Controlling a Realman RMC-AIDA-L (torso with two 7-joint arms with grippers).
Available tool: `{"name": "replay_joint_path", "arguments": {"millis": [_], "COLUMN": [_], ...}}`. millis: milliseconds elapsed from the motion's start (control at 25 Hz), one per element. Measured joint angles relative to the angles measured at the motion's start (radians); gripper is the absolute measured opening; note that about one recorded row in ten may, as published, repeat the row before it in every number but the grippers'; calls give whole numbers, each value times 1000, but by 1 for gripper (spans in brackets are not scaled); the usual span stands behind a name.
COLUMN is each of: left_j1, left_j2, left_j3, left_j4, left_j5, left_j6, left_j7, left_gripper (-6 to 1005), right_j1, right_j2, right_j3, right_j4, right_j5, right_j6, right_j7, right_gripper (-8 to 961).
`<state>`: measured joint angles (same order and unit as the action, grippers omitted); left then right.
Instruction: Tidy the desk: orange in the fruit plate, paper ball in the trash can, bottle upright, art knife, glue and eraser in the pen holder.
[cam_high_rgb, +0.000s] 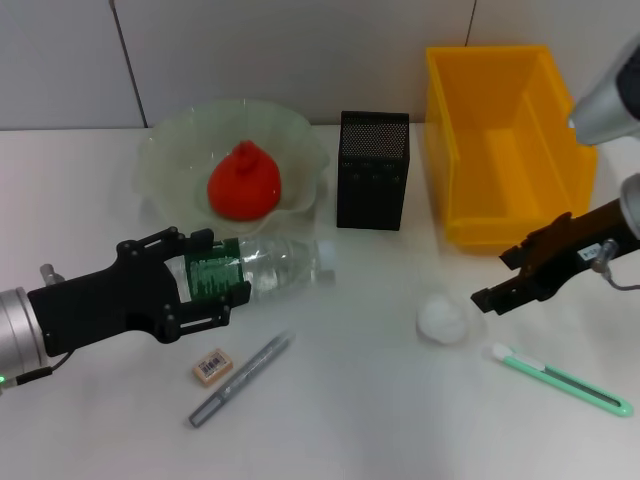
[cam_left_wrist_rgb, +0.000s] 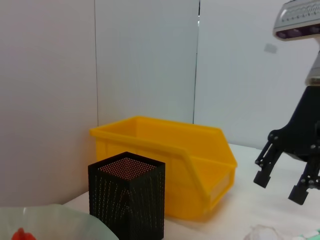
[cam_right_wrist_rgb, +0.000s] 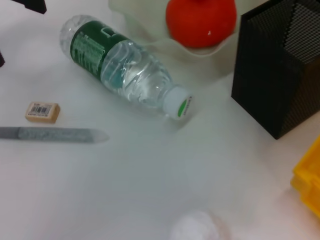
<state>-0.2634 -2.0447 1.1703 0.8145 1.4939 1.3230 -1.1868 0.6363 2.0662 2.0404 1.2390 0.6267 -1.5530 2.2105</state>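
Left gripper (cam_high_rgb: 205, 277) is hovering wide open above the lying bottle (cam_high_rgb: 258, 265), not clamped; right gripper (cam_high_rgb: 497, 280) is hovering open and empty near the paper ball (cam_high_rgb: 443, 319).

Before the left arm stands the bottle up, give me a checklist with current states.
1. Left claw around the lying bottle: not ok, fingers still above it, not visibly closed.
2. Bottle cap on: ok.
3. Orange in the fruit plate: ok.
4. Paper ball in the yellow trash can: not ok, on the desk.
5. Right claw clear of the bottle: ok, open near the paper ball.
6. Eraser, grey glue pen and art knife in the pen holder: not ok.
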Motion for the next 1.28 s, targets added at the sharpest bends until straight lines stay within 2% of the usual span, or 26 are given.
{"name": "replay_joint_path", "arguments": {"millis": [360,680,1000,1280], "left_j1": [8,10,10,10], "left_j2": [-9,-11,-11,-11], "left_j3": [-2,-1,-1,-1], "left_j4": [-9,-9,-11,-11], "left_j5": [0,0,0,0], "left_j6": [2,3,-3,-2], "left_j7": [31,33,33,33], "left_gripper": [813,812,812,812], "right_j1": [63,79,112,114], "right_j2": [-1,-2,5,6], "right_j3": [-76,-175,-205,-236], "right_j4": [-121,-193,-278,-283], "right_j5": [-4,-5,-2,-5], "right_j6": [80,178,234,256], "right_j7": [26,56,57,93], "right_gripper": [740,725,711,698]}}
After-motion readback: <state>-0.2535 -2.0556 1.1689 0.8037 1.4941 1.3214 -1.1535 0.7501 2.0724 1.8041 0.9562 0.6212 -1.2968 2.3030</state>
